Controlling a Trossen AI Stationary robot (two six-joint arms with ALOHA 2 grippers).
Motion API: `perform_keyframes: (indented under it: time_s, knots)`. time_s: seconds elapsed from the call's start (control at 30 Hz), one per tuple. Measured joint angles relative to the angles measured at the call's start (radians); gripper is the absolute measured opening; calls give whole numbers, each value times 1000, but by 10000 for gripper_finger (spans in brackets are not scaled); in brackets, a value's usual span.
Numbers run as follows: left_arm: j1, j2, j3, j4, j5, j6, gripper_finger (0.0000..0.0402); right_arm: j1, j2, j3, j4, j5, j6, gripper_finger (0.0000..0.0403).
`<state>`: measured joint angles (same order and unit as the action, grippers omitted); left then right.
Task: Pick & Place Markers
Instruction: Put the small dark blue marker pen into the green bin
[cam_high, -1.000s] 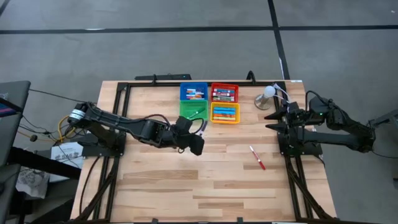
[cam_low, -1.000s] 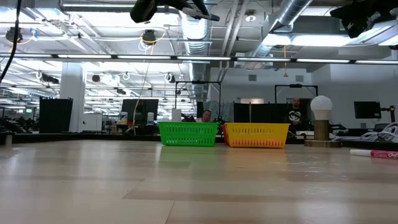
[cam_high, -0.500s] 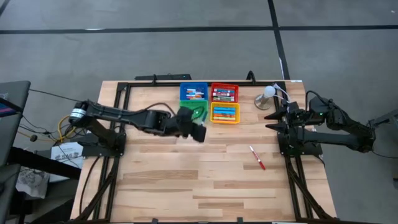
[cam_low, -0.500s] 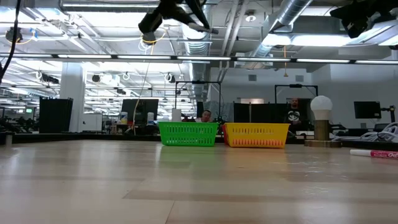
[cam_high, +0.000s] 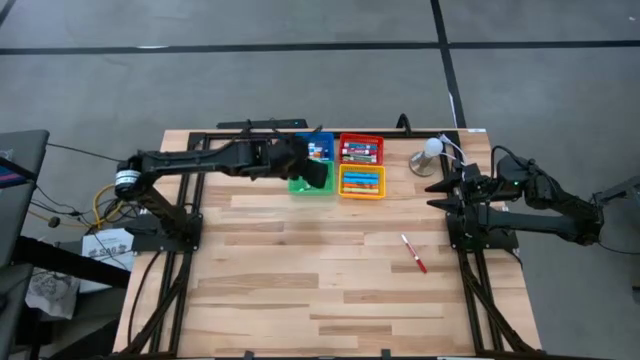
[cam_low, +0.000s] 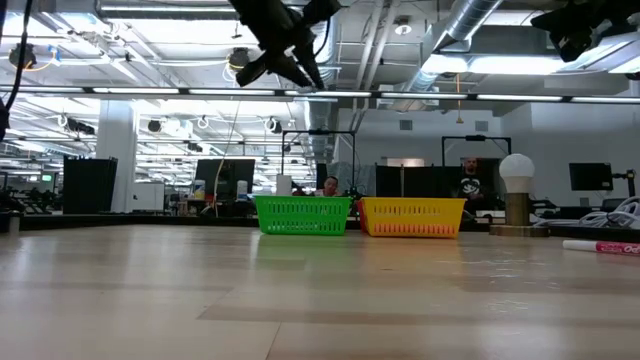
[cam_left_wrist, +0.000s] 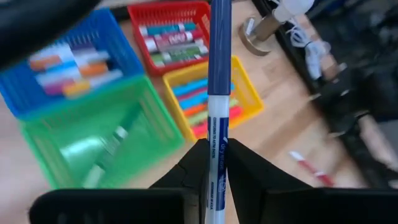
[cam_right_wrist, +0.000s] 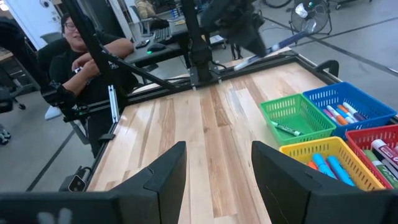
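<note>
The left gripper (cam_left_wrist: 211, 163), clamped on a white-barrelled, blue-capped marker (cam_left_wrist: 217, 93), hangs above the green plastic bin (cam_high: 310, 185). The right gripper (cam_right_wrist: 219, 163), fingers apart, waits by the wooden worktop's (cam_high: 300, 290) right edge.

Wooden table (cam_high: 300, 270) with four bins (cam_high: 337, 165), red marker (cam_high: 414, 253), lamp (cam_high: 428, 155)

Blue-capped marker (cam_left_wrist: 219, 93) held aloft, red marker (cam_high: 414, 254) on table

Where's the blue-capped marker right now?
The blue-capped marker is clamped in the left gripper, held in the air above the green bin at the table's far middle.
</note>
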<state>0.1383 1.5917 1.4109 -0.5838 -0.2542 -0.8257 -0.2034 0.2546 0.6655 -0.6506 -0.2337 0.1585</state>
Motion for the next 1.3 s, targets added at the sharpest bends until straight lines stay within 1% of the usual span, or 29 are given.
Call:
perform_keyframes:
  time_s: [0.17, 0.33, 0.47, 0.53, 0.6, 0.77, 0.9, 1.13, 1.2, 1.3]
  knots:
    - [67, 0, 0, 0, 1, 252, 49, 0, 0, 0, 0, 0, 0, 170]
    - [112, 0, 0, 1, 1, 491, 49, 0, 0, 0, 0, 0, 0, 170]
    - [142, 1, 0, 4, 3, 600, 49, 0, 0, 0, 0, 0, 0, 170]
    - [155, 8, 0, 9, 9, 635, 49, 0, 0, 0, 0, 0, 0, 170]
    - [170, 16, 0, 6, 44, 654, 49, 0, 0, 0, 0, -1, 0, 170]
    - [186, 86, 0, 17, 104, 693, 49, 0, 0, 0, 0, -2, 0, 170]
    - [196, 163, 0, 25, 123, 696, 49, 0, 0, 0, 0, -2, 0, 170]
    - [223, 282, -1, 23, 222, 695, 49, 0, 0, 0, 0, -1, 0, 170]
    - [224, 299, -1, 19, 244, 695, 49, 0, 0, 0, 0, -1, 0, 170]
    - [223, 303, -1, 4, 248, 715, 49, 0, 0, 0, 0, -1, 0, 170]
